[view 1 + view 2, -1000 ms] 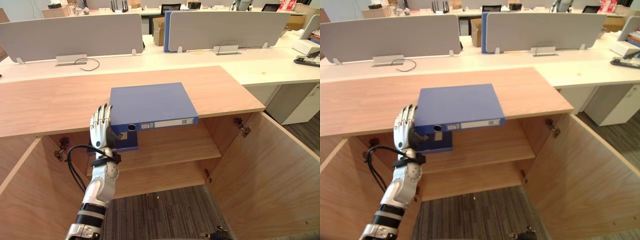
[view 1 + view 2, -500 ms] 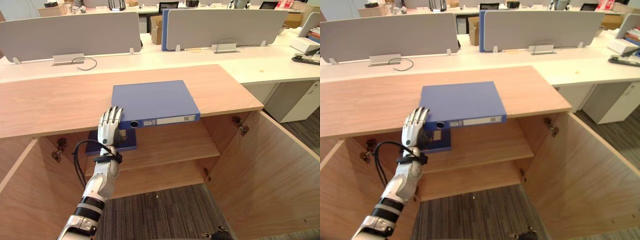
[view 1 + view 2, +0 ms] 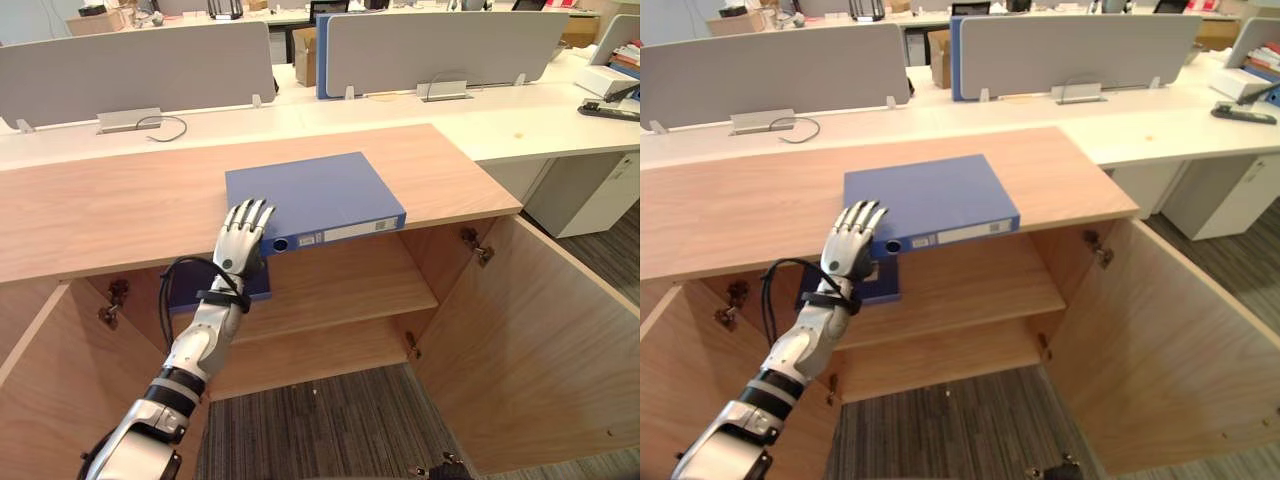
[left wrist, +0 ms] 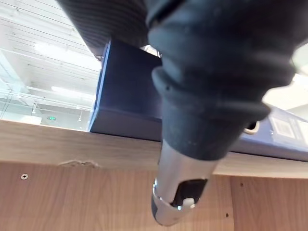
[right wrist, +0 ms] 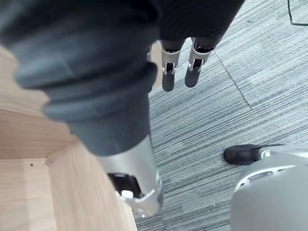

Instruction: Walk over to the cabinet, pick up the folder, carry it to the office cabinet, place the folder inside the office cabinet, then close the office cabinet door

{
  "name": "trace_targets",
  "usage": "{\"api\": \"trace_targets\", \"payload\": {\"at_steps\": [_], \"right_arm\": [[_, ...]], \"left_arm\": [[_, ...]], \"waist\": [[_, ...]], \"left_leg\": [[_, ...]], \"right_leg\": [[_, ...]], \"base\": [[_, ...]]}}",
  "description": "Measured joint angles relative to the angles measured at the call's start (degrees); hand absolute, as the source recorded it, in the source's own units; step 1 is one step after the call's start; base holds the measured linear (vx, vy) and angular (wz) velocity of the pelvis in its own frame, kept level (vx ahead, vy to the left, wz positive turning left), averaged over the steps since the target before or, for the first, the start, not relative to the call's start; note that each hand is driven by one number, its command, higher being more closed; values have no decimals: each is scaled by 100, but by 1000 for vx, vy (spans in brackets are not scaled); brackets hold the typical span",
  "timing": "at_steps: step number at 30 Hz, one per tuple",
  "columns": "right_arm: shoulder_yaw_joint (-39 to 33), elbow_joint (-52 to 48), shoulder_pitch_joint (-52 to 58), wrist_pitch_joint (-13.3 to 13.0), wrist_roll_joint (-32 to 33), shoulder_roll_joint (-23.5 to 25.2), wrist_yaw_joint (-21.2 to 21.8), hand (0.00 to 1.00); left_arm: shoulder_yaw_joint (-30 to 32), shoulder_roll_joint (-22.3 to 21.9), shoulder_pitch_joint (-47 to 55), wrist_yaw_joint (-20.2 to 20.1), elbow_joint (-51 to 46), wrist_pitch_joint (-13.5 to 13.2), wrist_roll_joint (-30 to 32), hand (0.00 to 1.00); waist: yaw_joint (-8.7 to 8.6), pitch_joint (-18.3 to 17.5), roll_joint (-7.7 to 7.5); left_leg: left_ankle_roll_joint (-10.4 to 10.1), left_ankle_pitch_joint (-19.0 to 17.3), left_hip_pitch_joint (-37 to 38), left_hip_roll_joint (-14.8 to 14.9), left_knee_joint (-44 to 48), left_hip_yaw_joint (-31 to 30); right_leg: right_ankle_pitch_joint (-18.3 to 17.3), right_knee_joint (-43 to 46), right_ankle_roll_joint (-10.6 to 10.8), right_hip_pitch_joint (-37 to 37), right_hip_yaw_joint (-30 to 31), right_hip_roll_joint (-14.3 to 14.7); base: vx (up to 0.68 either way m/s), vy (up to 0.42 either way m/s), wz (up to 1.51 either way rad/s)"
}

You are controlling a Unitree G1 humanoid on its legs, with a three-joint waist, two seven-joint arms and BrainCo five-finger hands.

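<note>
Two doors of the cabinet (image 3: 447, 262) stood wide open. The left door (image 3: 35, 395) swung out well to the left of the left hand (image 3: 243, 233). That hand reached up from below with its fingers (image 3: 862, 214) straight and slightly spread, their tips lying on the near left corner of the blue folder (image 3: 315, 195). In the left wrist view the thumb (image 4: 179, 195) reached down past the front edge of the surface (image 4: 57, 147), crossing in front of the folder's spine (image 4: 122, 103).

The folder lay flat on the wooden surface (image 3: 110, 205), stretching to the right of the hand, with its labelled spine jutting a little past the front edge. Just under the hand, a lower folder (image 3: 218, 290), also blue, lay flat on the upper shelf (image 3: 345, 285) inside the cabinet. Beyond the hand, grey screens (image 3: 135, 70) stood on white desks.

Well to the right of the hand, the right door (image 3: 545, 350) angled outward. The right hand (image 5: 169, 77) showed in the right wrist view, its fingers relaxed and straight, holding nothing, hanging over grey carpet (image 5: 216, 125) beside a wooden panel; its thumb (image 5: 137, 190) was also loose.
</note>
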Motion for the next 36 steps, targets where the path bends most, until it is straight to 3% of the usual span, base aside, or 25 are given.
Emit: {"api": "trace_targets", "payload": {"at_steps": [10,24,29,30,33,36], "right_arm": [[-171,111,-50,-5,1,-102,2,0],[-189,206,-52,-86,2,-181,2,0],[-148,207,-41,-97,2,-173,-12,0],[-157,205,1,-88,1,-167,-39,0],[-167,204,68,-13,1,-136,-133,0],[-146,193,66,0,1,-108,-156,0]], "left_arm": [[-231,222,-533,81,745,-95,380,100],[-182,128,-1004,88,1628,-141,541,100],[378,-459,-260,158,409,314,267,100],[498,-651,151,208,-343,320,128,100],[473,-1058,836,299,-1332,145,-271,100],[402,-1224,1038,346,-1554,-45,-553,100]], "waist": [[-3,27,44],[-31,66,17],[-25,113,57],[-10,124,59],[42,134,46],[104,137,42]], "left_leg": [[1,2,28,0,-3,-10],[16,25,74,9,-5,-18],[18,27,-38,-3,-3,-35],[22,30,-120,-9,1,-51],[22,31,-101,-17,25,-112],[23,30,-31,-7,24,-115]], "right_leg": [[0,24,0,17,-1,0],[0,85,11,11,35,-4],[-1,90,20,-95,29,-15],[7,106,29,-164,17,-13],[6,99,22,-111,17,-11],[-1,91,4,-28,20,-1]], "base": [[0,0,0],[0,0,0],[9,-1,1],[67,-11,4],[84,-18,8],[24,-7,3]]}}
